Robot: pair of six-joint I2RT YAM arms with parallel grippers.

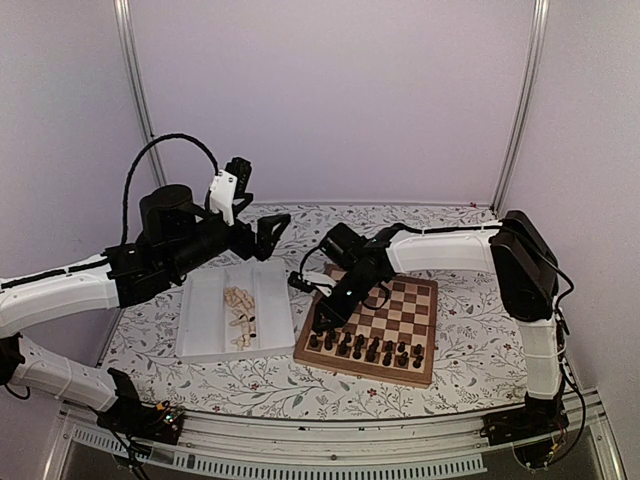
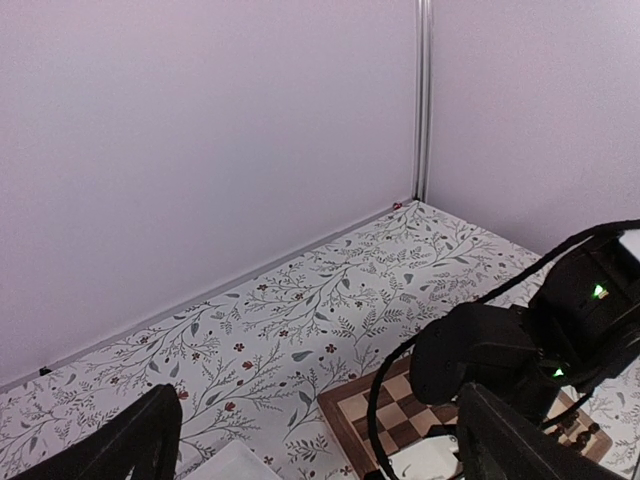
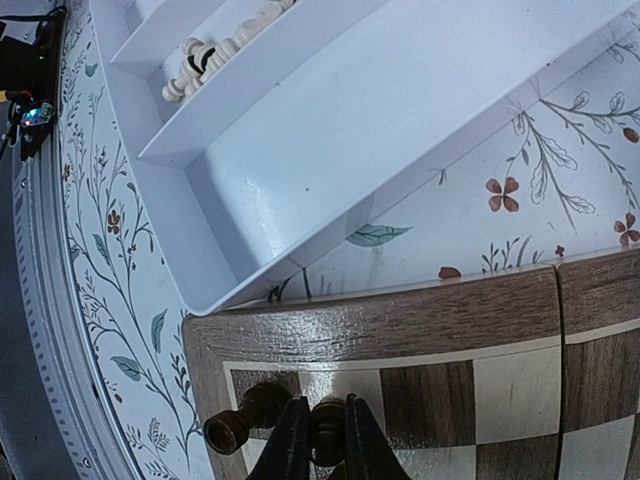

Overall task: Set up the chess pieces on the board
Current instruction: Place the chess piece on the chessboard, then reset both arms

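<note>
The board (image 1: 420,292) lies right of centre, with dark chess pieces (image 1: 372,350) standing in its two near rows. My right gripper (image 1: 326,318) reaches down to the board's near-left corner. In the right wrist view that gripper (image 3: 327,415) is shut on a dark piece (image 3: 327,440) standing on a light square, next to a dark piece (image 3: 245,418) on the corner square. Pale pieces (image 1: 240,302) lie in the white tray (image 1: 205,325). My left gripper (image 1: 266,236) hangs open above the tray's far edge, holding nothing; its fingers (image 2: 140,445) frame the board's corner (image 2: 400,420).
The three-compartment tray (image 3: 330,130) sits just left of the board, its corner close to the board's border (image 3: 400,315). Its pale pieces (image 3: 215,50) fill one compartment. The right arm (image 2: 500,345) and its cable stretch over the board. A floral cloth covers the table.
</note>
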